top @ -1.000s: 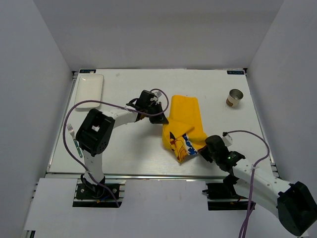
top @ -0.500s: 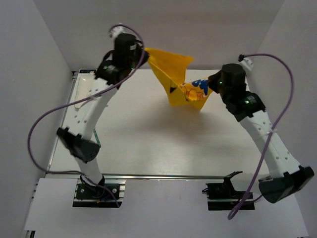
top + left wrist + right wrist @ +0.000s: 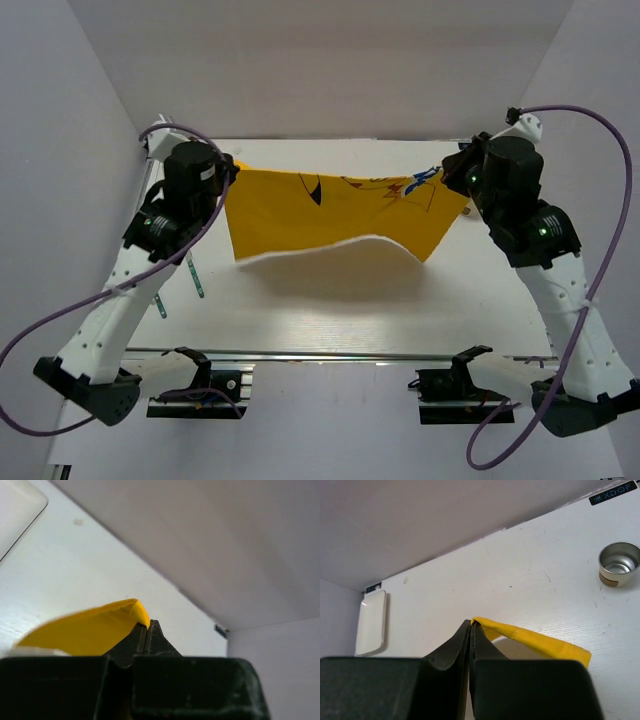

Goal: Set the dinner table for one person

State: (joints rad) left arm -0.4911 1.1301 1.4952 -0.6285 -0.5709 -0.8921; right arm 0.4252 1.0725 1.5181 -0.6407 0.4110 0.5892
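My left jaws are pressed together on one top corner of the yellow placemat (image 3: 330, 210) and my right jaws pinch the other, so the cloth hangs stretched in the air over the far half of the table (image 3: 400, 310). I judge the setting barely begun: the mat is not yet laid, and the plate (image 3: 371, 622) in the far left corner, the cup (image 3: 618, 562) near the far right corner and the fork (image 3: 196, 276) by the left edge are unplaced.

Dinner table (image 3: 350, 310): white boards, faint seams, carrying your settings.
Far left corner: white plate (image 3: 371, 622), flat.
Far right: metal cup (image 3: 618, 562), upright.
Left side: green-handled utensil (image 3: 196, 280).
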